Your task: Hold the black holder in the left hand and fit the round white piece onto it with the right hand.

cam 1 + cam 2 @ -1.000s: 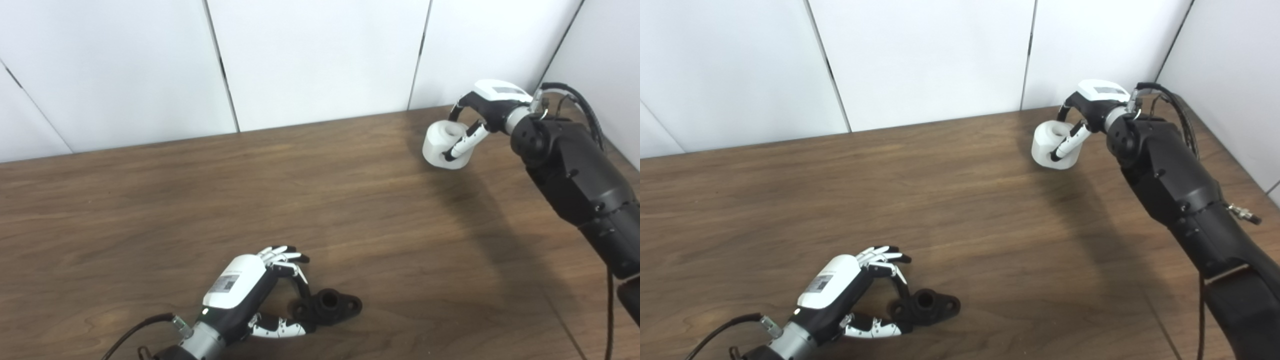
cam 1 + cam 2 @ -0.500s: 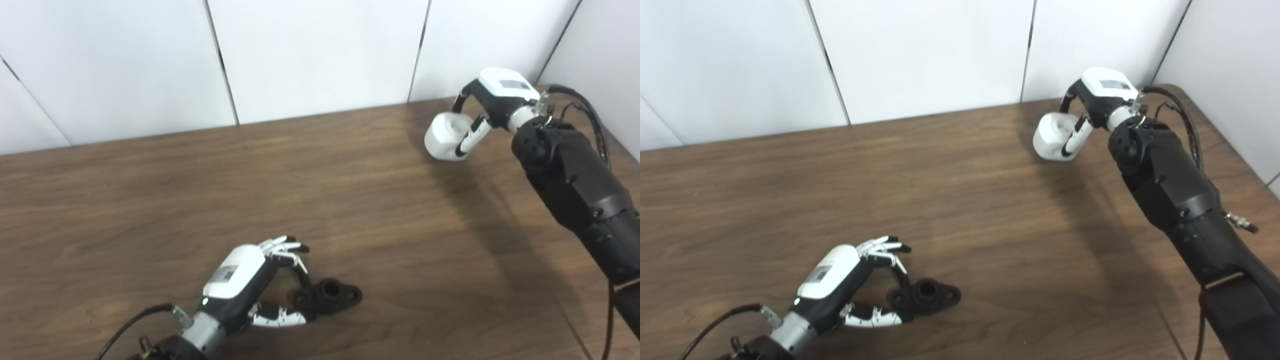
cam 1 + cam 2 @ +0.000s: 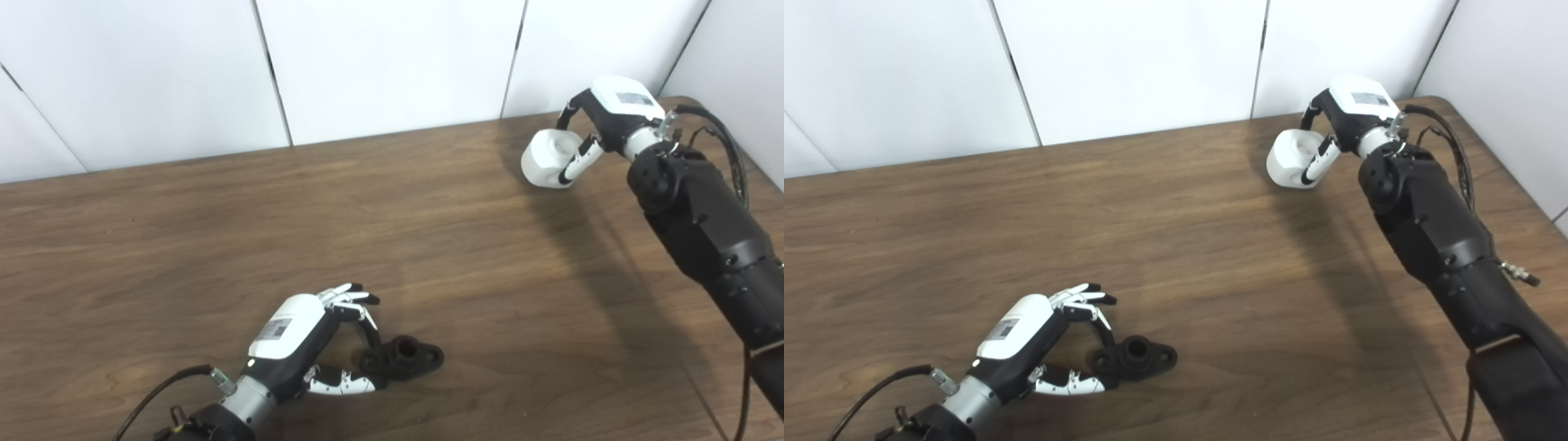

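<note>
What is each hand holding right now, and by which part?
The right hand grips the round white piece around its curved side. The left hand is part open around the left end of the black holder.

A dark brown wood-grain worktop (image 3: 392,245) fills most of both views, its far edge meeting white wall panels and its far right corner rounded. The black holder (image 3: 404,357) lies flat on it near the front, a little left of centre, with its round socket opening upward and a flange hole showing at the right end. A long soft shadow crosses the worktop on the right side. The rest of the wood surface shows only grain.
</note>
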You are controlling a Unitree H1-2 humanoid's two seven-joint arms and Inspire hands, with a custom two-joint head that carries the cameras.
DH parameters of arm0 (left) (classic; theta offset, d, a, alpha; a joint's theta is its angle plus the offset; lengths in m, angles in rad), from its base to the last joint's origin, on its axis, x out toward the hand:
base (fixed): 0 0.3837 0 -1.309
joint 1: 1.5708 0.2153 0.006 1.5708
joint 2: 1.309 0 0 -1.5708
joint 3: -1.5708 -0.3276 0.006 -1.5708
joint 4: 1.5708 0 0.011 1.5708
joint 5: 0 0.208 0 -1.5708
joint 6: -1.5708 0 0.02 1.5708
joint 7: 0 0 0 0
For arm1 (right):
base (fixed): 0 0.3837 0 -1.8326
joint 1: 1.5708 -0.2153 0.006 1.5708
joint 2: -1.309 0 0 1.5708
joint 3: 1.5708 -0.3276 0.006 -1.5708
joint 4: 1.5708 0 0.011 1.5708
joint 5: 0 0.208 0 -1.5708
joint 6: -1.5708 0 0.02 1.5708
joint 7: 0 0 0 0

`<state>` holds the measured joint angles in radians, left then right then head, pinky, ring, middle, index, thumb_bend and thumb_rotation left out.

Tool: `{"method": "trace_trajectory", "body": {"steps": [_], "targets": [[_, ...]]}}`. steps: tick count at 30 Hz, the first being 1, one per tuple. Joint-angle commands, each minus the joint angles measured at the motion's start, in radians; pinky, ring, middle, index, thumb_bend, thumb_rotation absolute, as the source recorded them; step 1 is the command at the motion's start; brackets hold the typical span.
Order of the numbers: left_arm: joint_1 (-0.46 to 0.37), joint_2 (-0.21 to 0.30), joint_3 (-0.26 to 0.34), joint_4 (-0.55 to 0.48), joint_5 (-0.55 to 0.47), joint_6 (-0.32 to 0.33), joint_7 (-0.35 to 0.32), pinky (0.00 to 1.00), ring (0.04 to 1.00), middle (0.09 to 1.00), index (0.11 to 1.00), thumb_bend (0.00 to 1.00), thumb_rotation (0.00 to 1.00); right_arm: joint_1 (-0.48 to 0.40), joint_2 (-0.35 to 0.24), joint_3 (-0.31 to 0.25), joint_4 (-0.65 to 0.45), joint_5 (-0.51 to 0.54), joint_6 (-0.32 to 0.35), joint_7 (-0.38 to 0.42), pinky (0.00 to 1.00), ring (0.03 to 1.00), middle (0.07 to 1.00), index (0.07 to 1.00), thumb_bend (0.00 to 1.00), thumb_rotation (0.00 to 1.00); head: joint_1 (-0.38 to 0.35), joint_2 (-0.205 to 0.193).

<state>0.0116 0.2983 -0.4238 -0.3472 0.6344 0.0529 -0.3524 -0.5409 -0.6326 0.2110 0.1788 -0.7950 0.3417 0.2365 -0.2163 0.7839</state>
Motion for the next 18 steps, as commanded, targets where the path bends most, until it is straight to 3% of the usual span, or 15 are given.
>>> {"method": "trace_trajectory", "body": {"steps": [1, 6, 18], "targets": [[0.014, 0.01, -0.015, 0.013, -0.004, 0.02, -0.046, 0.89, 0.923, 0.834, 0.49, 0.51, 0.06, -0.035, -0.024, -0.006, -0.039, -0.004, -0.026, -0.011, 0.8, 0.873, 0.765, 0.484, 0.52, 0.13, 0.001, 0.0], [0.015, 0.005, -0.017, 0.02, 0.0, 0.011, -0.034, 0.91, 0.918, 0.827, 0.49, 0.51, 0.06, -0.042, -0.037, -0.004, -0.106, -0.007, -0.009, 0.04, 0.82, 0.887, 0.769, 0.484, 0.53, 0.13, 0.004, -0.002], [0.01, -0.014, -0.027, 0.028, 0.006, 0.024, -0.039, 0.92, 0.92, 0.828, 0.489, 0.51, 0.06, -0.033, -0.027, 0.017, -0.388, -0.074, 0.016, 0.214, 0.81, 0.885, 0.76, 0.483, 0.53, 0.14, 0.027, -0.009]]}}
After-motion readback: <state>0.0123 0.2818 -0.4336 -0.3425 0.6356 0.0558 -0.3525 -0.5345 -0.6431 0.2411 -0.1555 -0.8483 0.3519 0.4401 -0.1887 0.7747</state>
